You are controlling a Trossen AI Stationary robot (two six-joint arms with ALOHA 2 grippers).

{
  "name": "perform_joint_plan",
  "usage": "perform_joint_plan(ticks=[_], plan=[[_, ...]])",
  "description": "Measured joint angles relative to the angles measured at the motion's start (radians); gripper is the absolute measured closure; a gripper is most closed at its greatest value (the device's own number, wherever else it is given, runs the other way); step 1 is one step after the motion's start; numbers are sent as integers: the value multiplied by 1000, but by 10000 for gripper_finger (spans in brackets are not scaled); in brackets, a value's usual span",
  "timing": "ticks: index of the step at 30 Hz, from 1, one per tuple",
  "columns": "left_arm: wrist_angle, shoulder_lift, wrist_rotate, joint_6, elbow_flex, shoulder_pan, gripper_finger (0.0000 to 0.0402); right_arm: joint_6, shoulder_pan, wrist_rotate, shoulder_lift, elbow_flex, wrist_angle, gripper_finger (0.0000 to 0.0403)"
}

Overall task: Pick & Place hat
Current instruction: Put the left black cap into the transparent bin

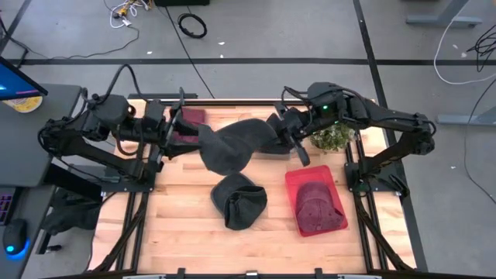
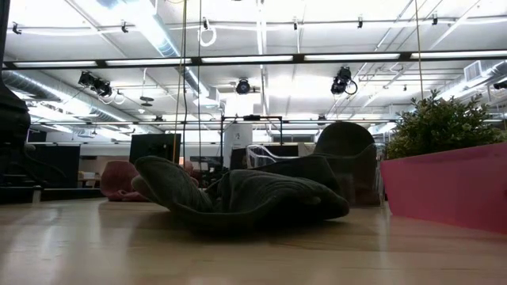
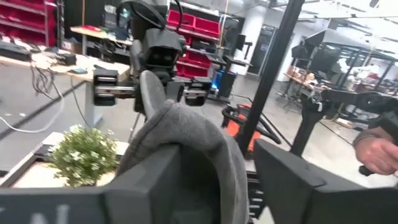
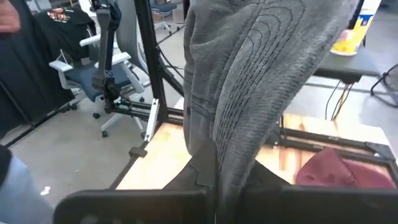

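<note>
the pale wooden worktop [image 1: 178, 225] carries a dark grey hat [image 1: 239, 201] lying crumpled near its middle and a red tray [image 1: 293, 183] just to that hat's right, with a maroon hat [image 1: 316, 205] inside the tray. a small green plant [image 1: 333, 138] stands at the far right edge, and another maroon hat [image 1: 188, 124] rests at the far left.

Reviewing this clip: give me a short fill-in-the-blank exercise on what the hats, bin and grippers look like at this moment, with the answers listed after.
1. The grey hat hangs in the air between the left gripper and the ____ gripper.
2. The maroon hat lies inside the ____ bin.
3. A second dark hat rests on the ____, held by neither gripper.
4. The right gripper's jaws are ____ on the grey hat.

Missing words: right; red; table; shut
</note>
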Motion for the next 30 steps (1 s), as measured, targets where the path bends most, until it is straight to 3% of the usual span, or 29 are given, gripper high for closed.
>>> perform_joint_plan(ticks=[6, 12, 22, 26, 30], plan=[[0, -5, -9, 25, 0, 0, 127, 29, -10, -3, -61, 0, -17, 399], [-11, -10, -25, 59, -2, 1, 104, 92, -52, -10, -128, 0, -59, 399], [-125, -49, -166, 66, -3, 1, 103, 252, -180, 265, -205, 0, -223, 399], [-160, -50, -254, 69, -3, 1, 103, 284, -211, 340, -168, 2, -295, 401], [-173, -49, -272, 82, -3, 1, 103, 296, -232, 403, -92, 2, -380, 401]])
